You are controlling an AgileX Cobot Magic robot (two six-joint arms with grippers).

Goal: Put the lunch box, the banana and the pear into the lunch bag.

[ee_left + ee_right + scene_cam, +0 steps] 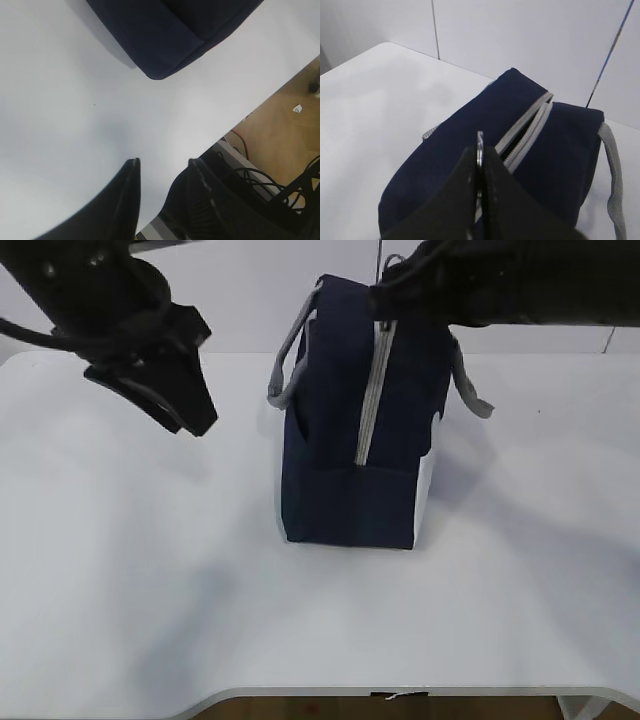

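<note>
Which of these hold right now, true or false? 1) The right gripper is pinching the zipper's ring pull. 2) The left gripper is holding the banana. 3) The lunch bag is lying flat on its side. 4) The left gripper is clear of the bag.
1) True: the right gripper is shut on the metal ring pull at the lunch bag's grey zipper.
2) False: the left gripper is open and empty above the table; no banana shows in any view.
3) False: the lunch bag stands upright, zipper on top.
4) True: it hangs to the bag's left, not touching it.
</note>
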